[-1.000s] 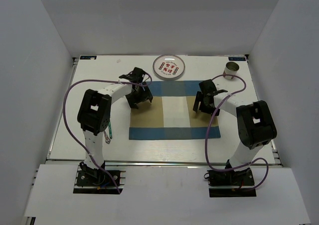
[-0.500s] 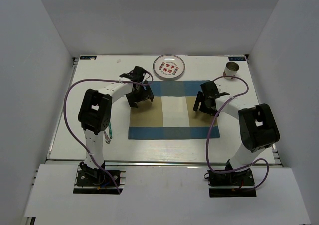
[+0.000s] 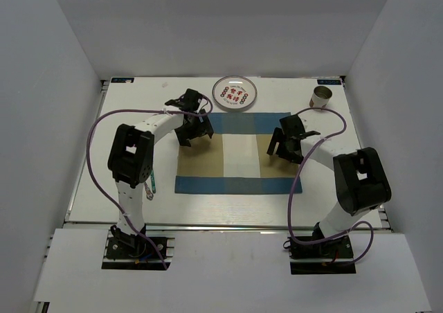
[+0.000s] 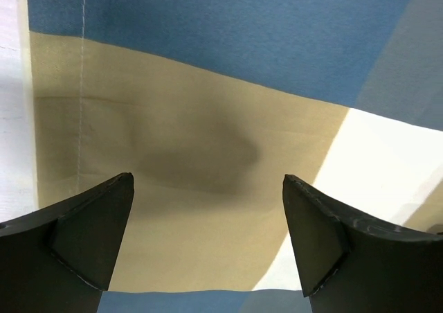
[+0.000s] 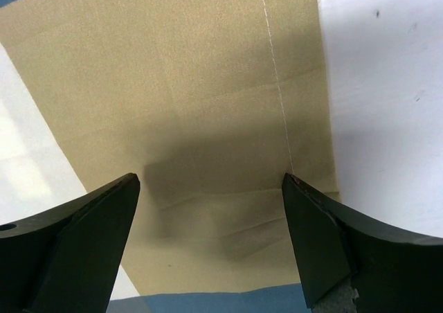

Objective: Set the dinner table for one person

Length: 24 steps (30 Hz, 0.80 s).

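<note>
Left gripper (image 3: 194, 130) stands with its two black fingers spread wide, nothing between them, low over the left tan band of a blue, tan and cream checked cloth placemat (image 3: 235, 154). On the other side, the right gripper (image 3: 282, 144) is spread just as wide and also empty, over the right tan band close to that edge of the cloth.

Up close the cloth shows a fine weave, a pale line of stitching near each side hem and a few soft creases under the right fingers.

It all lies on a flat white rectangular counter (image 3: 228, 206) with its long axis running left to right and a metal rail (image 3: 228, 223) along the front edge, walled on three sides by plain white panels.

A round white plate (image 3: 234, 93) sits at the far edge, just beyond the placemat, printed with red characters and a ring of small motifs too small to read. A small shiny metal cup (image 3: 320, 97) stands in the far right corner.
</note>
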Each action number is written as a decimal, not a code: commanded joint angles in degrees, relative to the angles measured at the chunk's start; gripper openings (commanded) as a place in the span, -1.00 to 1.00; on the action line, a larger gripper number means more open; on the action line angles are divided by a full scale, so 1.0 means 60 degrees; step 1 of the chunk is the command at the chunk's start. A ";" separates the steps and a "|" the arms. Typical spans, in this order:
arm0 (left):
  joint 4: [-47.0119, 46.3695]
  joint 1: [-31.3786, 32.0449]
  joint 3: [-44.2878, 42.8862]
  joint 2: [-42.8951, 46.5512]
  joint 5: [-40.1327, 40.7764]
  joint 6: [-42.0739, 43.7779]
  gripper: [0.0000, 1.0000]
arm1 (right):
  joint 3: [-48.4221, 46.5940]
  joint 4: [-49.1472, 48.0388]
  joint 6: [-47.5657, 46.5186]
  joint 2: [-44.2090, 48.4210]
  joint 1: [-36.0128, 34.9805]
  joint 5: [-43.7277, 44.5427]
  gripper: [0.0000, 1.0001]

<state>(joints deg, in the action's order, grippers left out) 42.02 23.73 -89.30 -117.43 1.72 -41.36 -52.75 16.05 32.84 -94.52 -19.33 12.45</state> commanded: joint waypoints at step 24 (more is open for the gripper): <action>0.0467 -0.0043 0.0541 0.4482 0.0446 0.0800 0.96 | -0.1431 0.1323 -0.0199 0.0343 -0.0074 0.0342 0.78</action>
<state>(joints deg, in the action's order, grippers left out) 43.59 23.73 -87.13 -95.04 2.81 -38.39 -57.04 22.65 32.53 -95.98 -19.64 12.86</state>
